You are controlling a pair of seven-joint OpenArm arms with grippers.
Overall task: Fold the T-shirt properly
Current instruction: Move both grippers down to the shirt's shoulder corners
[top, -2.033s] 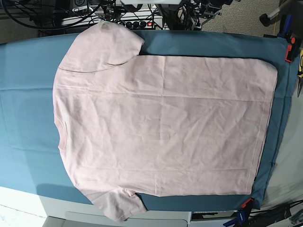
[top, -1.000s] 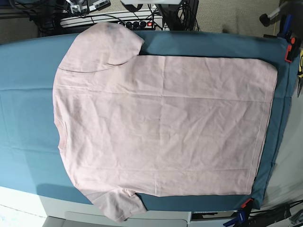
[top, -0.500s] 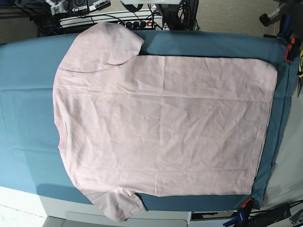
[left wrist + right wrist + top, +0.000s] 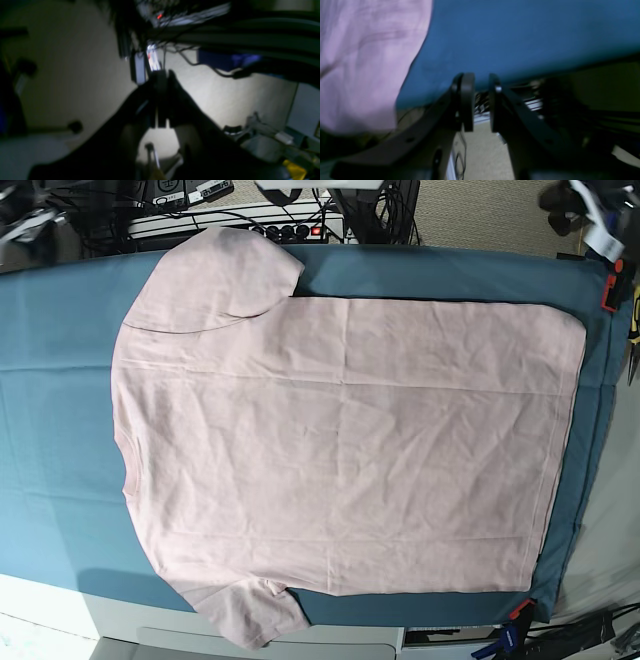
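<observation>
The pale pink T-shirt (image 4: 340, 440) lies flat on the teal table cloth (image 4: 60, 410), plain side up, collar to the left and hem to the right. One sleeve points to the far edge, the other hangs over the near edge. In the right wrist view my right gripper (image 4: 481, 100) hovers at the cloth's far edge, open by a narrow gap with nothing between its fingers. The T-shirt (image 4: 362, 62) lies to its left, apart from it. My left gripper (image 4: 162, 76) is shut and empty, off the table, over floor and cables. Both arms show only as blurs in the base view's top corners.
A power strip with a red light (image 4: 300, 228) and cables sit behind the far edge. Orange and blue clamps (image 4: 612, 285) hold the cloth at the right; another clamp (image 4: 520, 612) is at the near right corner. Tools lie along the right edge.
The blurred right arm has slid left along the far edge to the top left corner. The left arm now shows at the top right corner. The T-shirt has not moved.
</observation>
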